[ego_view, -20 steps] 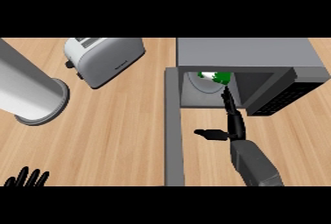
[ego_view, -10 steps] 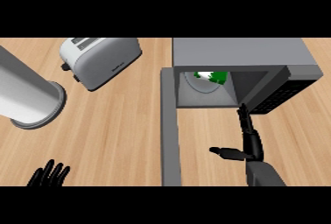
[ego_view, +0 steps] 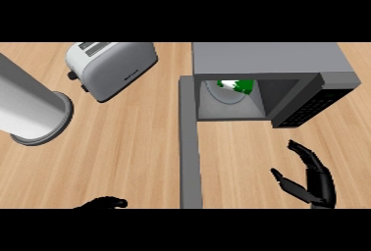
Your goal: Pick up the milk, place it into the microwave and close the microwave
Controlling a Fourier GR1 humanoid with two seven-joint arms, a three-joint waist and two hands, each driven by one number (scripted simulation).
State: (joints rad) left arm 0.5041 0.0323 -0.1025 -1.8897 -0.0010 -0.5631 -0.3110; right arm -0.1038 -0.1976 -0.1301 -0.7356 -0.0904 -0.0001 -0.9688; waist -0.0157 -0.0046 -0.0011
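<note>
Only a green-and-white bit of the milk (ego_view: 238, 86) shows, deep inside the open microwave (ego_view: 268, 59); its door (ego_view: 190, 147) swings out toward the lower edge. Toaster (ego_view: 110, 68) lettering is unreadable. The right hand (ego_view: 313, 180) hovers over the counter (ego_view: 130, 152), fingers curved, thumb spread, holding nothing. The left hand (ego_view: 103, 203) is cut off below; cannot tell its fingers.

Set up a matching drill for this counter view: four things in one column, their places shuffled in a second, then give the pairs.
Things
1. milk
2. toaster
3. right hand
4. microwave door

Places
A. open, running down the view's middle
B. lower right, fingers curved, holding nothing
C. inside the microwave
D. upper left of the counter

Pairs: 1-C, 2-D, 3-B, 4-A
</note>
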